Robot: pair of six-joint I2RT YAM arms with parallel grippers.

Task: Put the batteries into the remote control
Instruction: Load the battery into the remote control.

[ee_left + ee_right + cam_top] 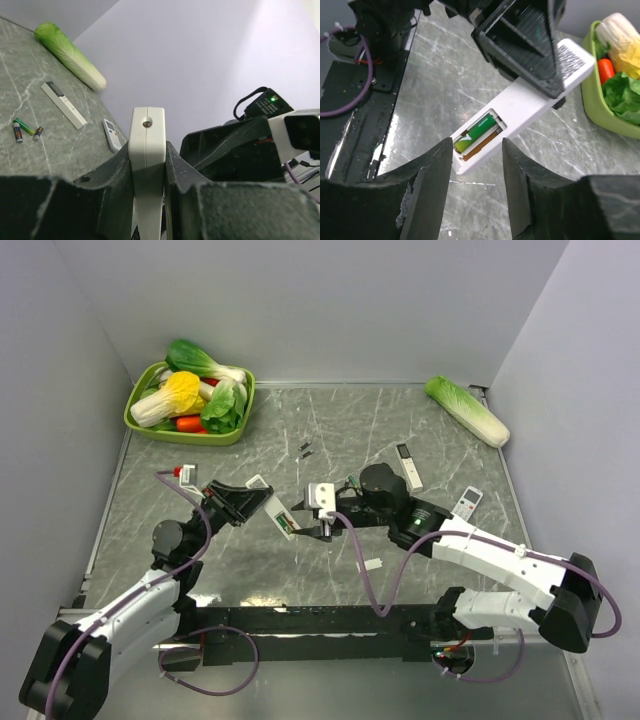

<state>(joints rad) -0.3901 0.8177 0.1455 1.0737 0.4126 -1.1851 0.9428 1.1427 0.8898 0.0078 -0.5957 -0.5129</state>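
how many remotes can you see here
3. The remote control is raised, clamped in the left gripper; a white remote with a black end lies right of centre; a shorter buttoned remote lies further right, nearer the arms. None seems hidden.

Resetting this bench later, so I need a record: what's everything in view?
remote control: one, white, in the left gripper
seated battery: one, green, in the remote control's back
loose battery: one, green, on the table
dark cells: two, beside the loose battery
black-ended remote: one, white, on the table
buttoned remote: one, white, on the table
cabbage: one, green-white, far right
tray: one, green, far left, holding vegetables
left gripper: shut on the remote control
right gripper: open, at the remote control's battery end
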